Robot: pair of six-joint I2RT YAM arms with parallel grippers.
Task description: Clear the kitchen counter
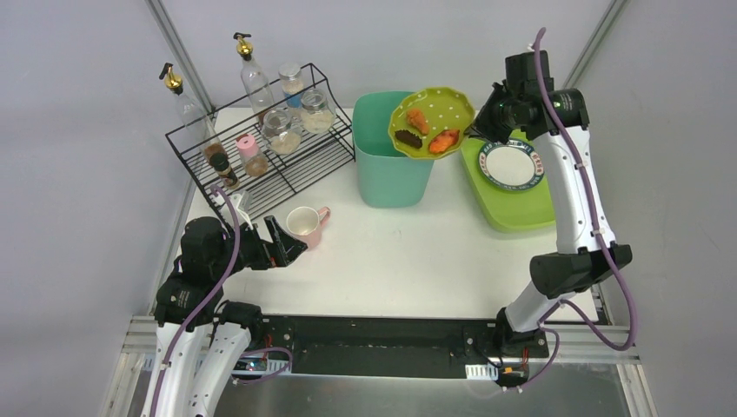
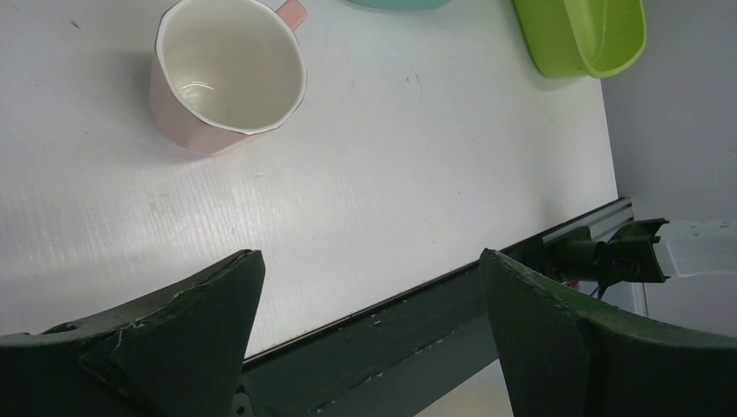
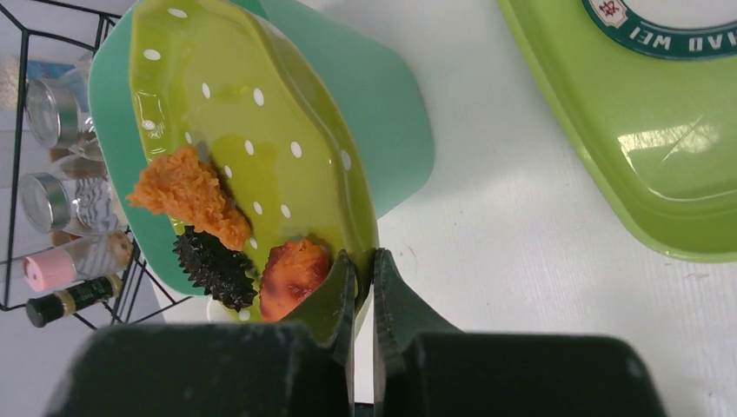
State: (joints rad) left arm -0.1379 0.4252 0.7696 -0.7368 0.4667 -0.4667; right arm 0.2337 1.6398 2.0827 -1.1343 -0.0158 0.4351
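Observation:
The white kitchen counter (image 1: 408, 252) holds a pink mug (image 1: 304, 224) at the left, also in the left wrist view (image 2: 228, 74). My left gripper (image 1: 291, 248) is open and empty, just in front of the mug. My right gripper (image 3: 365, 261) is shut on the rim of a green dotted plate (image 3: 261, 148) and holds it tilted over the teal bin (image 1: 387, 165). The plate (image 1: 432, 122) carries two orange food pieces (image 3: 191, 195) and a dark spiky piece (image 3: 213, 269).
A lime-green tray (image 1: 508, 204) with a white plate (image 1: 511, 165) sits at the back right. A black wire rack (image 1: 261, 143) with jars and bottles stands at the back left. The counter's front edge runs along a black rail (image 2: 417, 321).

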